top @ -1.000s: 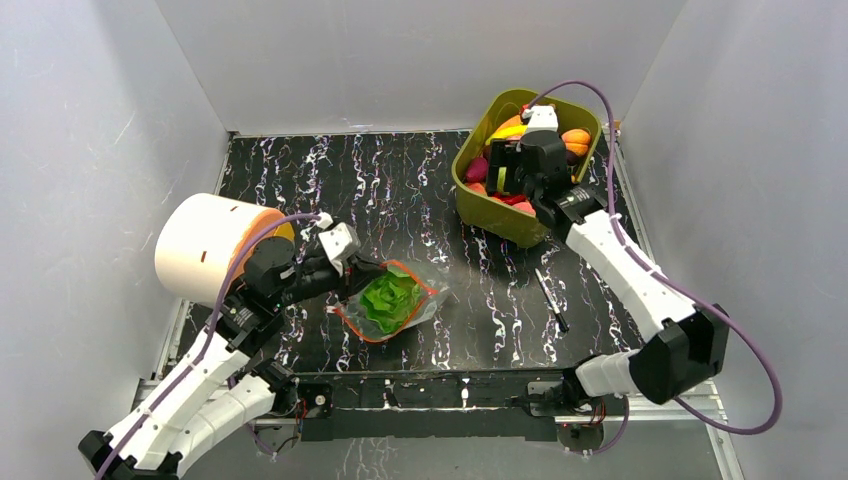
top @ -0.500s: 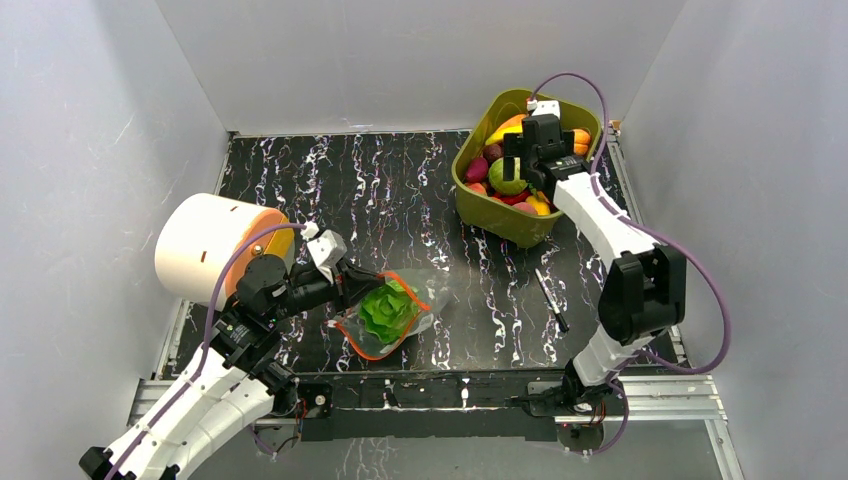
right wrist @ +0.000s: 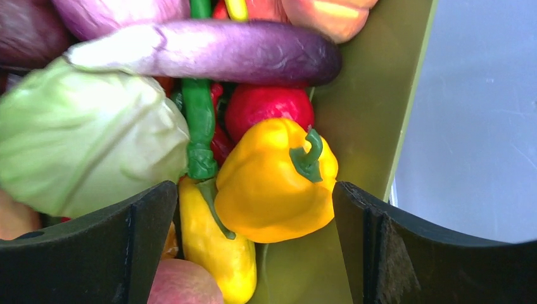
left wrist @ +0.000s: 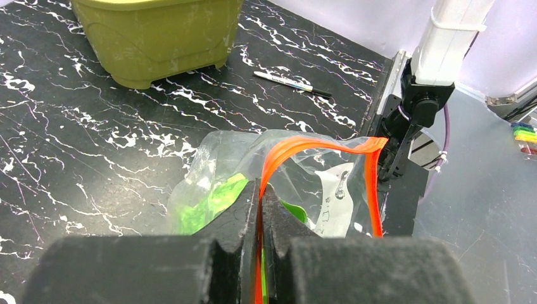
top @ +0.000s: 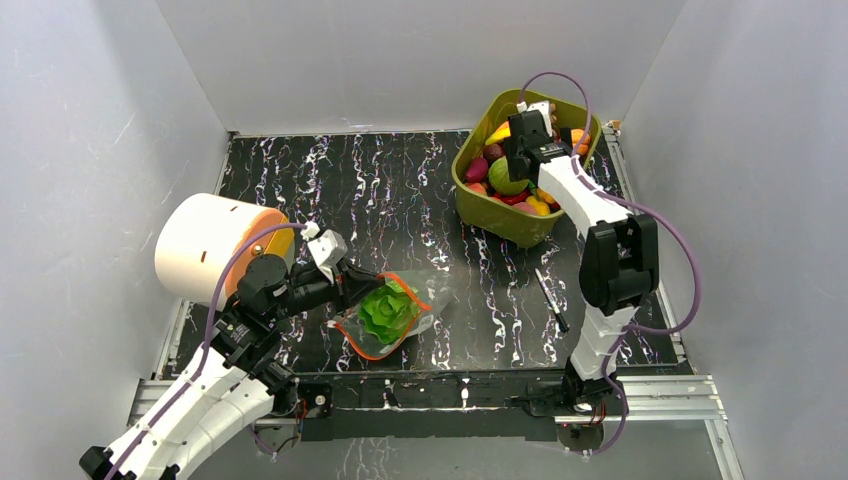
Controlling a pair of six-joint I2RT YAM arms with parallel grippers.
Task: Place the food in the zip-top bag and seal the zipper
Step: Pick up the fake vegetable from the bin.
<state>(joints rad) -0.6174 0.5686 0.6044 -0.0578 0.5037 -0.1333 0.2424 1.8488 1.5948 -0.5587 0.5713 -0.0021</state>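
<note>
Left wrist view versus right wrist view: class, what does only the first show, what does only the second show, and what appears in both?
Only the left wrist: the left gripper shut on the zipper of the zip-top bag, green lettuce inside, and a marker on the table. Only the right wrist: the open right gripper framing a yellow pepper, a purple eggplant and a pale cabbage. Both: the olive-green tub, outside wall in one, inner wall in the other.

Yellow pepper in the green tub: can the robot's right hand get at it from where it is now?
Probably yes. The right hand is open above the yellow pepper, which lies on top, uncovered. The tub wall close beside it might crowd one finger.
</note>
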